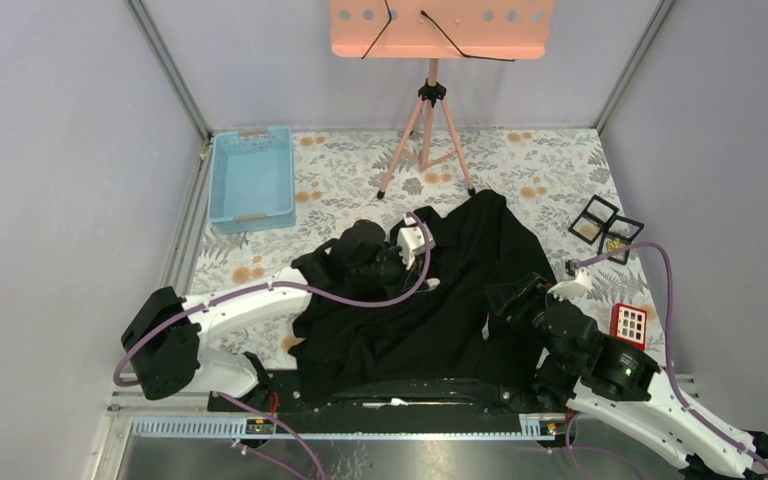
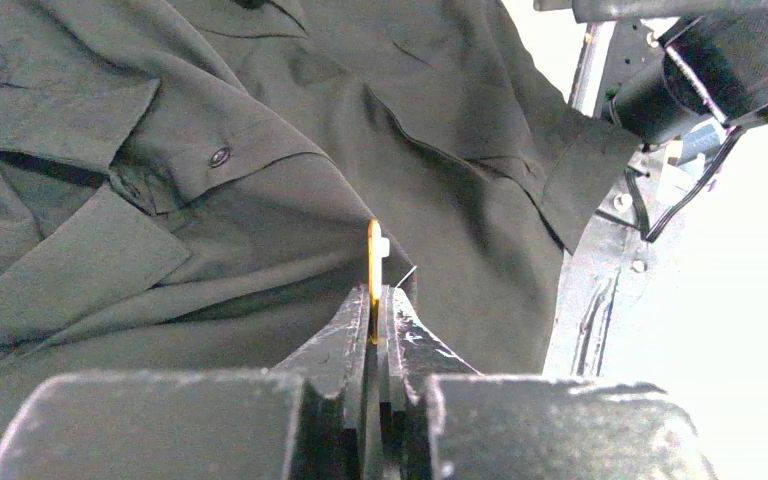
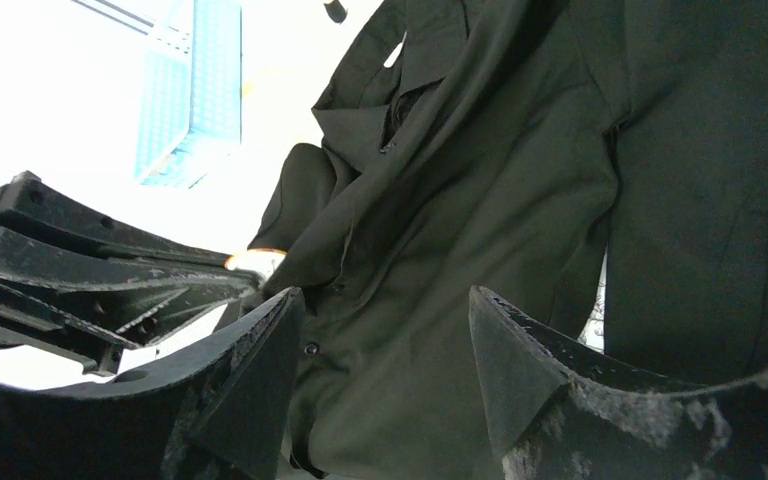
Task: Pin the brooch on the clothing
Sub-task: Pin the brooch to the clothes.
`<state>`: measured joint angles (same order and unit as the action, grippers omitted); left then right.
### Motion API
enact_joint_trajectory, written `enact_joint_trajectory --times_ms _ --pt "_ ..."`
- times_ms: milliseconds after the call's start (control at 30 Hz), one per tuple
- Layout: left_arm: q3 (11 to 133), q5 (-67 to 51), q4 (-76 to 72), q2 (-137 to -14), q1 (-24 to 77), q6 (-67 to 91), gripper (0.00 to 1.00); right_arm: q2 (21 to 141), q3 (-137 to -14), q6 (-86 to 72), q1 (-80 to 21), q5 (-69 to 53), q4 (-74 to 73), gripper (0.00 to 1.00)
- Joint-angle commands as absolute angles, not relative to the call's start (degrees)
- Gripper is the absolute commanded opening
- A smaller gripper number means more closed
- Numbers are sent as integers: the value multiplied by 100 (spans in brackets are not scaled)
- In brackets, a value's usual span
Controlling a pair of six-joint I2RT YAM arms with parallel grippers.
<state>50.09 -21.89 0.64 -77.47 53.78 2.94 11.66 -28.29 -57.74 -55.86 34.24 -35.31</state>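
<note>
Brooch (image 2: 374, 258) held over the shirt (image 1: 450, 300), not yet pinned.
The left gripper (image 2: 378, 300) pinches the gold brooch edge-on just above the shirt front beside the collar, probably to drive its pin in. The right gripper (image 3: 385, 298) hangs spread over the shirt's right side, perhaps to steady the cloth. Left of the shirt, the blue bin (image 1: 252, 180) shows nothing inside.

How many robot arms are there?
2. The left arm lies across the black shirt's left side; the right arm sits by the shirt's right edge. None seem hidden.
</note>
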Motion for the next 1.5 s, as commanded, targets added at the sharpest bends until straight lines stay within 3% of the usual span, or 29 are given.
enact_joint_trajectory --times_ms 0,600,933,1233,1467 --pt "4967 -2618 -304 -7463 5205 563 0 1523 -2751 -5730 -5590 3279 -2913 69" --pt "4767 -2889 -493 -7307 4773 773 0 4042 -2622 -5501 -5590 2905 -372 71" --pt "4875 -2984 -438 -7497 4581 1086 0 4007 -1738 -4939 -5590 2299 1182 64" --pt "4974 -3181 -468 -7671 4419 1342 0 4041 -1122 -3240 -5588 1736 2637 68" --pt "4992 -3334 -519 -7693 4357 1484 0 4668 -1112 -2967 -5590 1707 3117 72"
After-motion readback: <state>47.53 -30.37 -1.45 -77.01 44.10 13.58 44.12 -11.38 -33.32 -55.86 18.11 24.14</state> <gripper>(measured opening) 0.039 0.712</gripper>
